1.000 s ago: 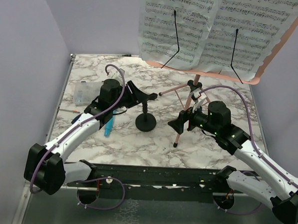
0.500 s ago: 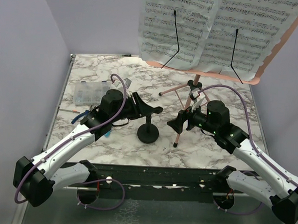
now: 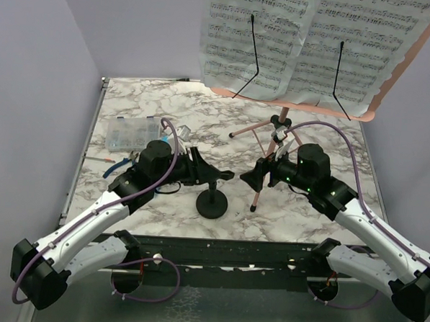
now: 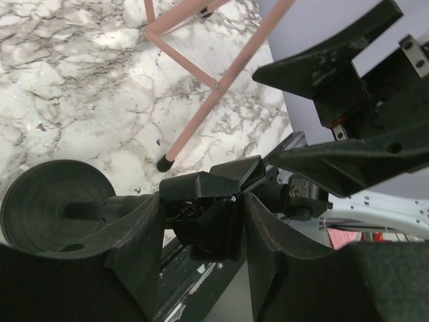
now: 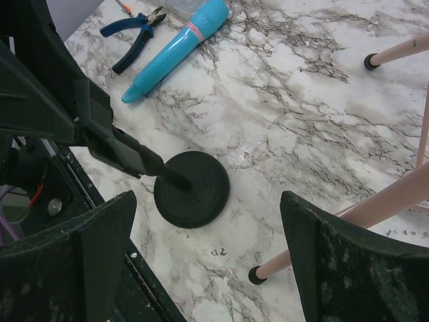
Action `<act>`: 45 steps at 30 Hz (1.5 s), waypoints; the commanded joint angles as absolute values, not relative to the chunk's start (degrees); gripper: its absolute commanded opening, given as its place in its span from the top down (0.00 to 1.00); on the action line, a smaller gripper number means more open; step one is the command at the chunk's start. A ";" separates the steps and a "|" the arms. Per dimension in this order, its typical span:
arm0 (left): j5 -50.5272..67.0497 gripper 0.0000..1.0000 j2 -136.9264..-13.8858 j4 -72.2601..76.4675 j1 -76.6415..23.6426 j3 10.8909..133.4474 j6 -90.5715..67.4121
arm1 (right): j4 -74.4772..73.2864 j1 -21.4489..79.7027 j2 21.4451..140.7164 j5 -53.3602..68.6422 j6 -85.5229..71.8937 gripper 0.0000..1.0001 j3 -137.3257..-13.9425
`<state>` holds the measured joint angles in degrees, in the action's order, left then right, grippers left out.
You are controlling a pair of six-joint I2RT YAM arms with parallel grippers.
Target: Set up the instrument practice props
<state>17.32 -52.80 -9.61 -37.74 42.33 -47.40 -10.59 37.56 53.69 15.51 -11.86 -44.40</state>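
Observation:
My left gripper point(image 3: 202, 172) point(image 4: 201, 209) is shut on the black clip at the top of the small black mic stand point(image 4: 214, 225). The stand's round base point(image 3: 213, 205) point(image 5: 192, 189) rests on the marble near the front edge. The right gripper point(image 3: 253, 179) point(image 5: 208, 204) hangs open just right of the stand, above the table with nothing in it. The blue toy microphone point(image 5: 177, 47) lies flat behind the base; my left arm hides it in the top view. The pink music stand point(image 3: 406, 66) holds the white sheet-music pages point(image 3: 279, 42), and one of its legs point(image 3: 260, 186) stands by the right gripper.
A clear compartment box point(image 3: 130, 133) sits at the back left. Blue-handled pliers point(image 5: 137, 33) lie beside the microphone. A pink leg tip point(image 5: 255, 275) rests close under the right gripper. The black rail point(image 3: 225, 252) runs along the near edge.
The left arm has carried the mic stand toward the near edge and a little right. The right arm has not moved.

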 commanded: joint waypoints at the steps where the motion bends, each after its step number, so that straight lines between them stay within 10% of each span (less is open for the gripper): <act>1: 22.79 0.91 -48.74 -7.02 -38.13 42.33 -46.63 | -9.59 37.88 54.05 16.75 -10.63 0.07 -45.43; 17: 29.59 0.88 -45.06 -7.51 -38.50 41.71 -45.53 | -9.76 37.88 53.97 16.33 -10.63 0.07 -45.27; 31: 32.50 0.55 -43.02 -10.09 -39.11 39.30 -40.83 | -10.61 37.88 53.54 14.95 -9.59 0.07 -45.54; 39: 29.72 0.03 -42.10 -10.28 -39.11 39.67 -39.40 | -10.66 37.88 53.29 14.58 -9.41 0.07 -45.48; 45: 23.01 0.01 -42.30 -10.46 -39.11 40.63 -36.61 | -10.70 37.88 52.93 14.48 -9.32 0.07 -45.20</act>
<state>28.93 -42.50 -11.60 -38.76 38.81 -39.51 -10.35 37.56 53.89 15.75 -10.39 -44.40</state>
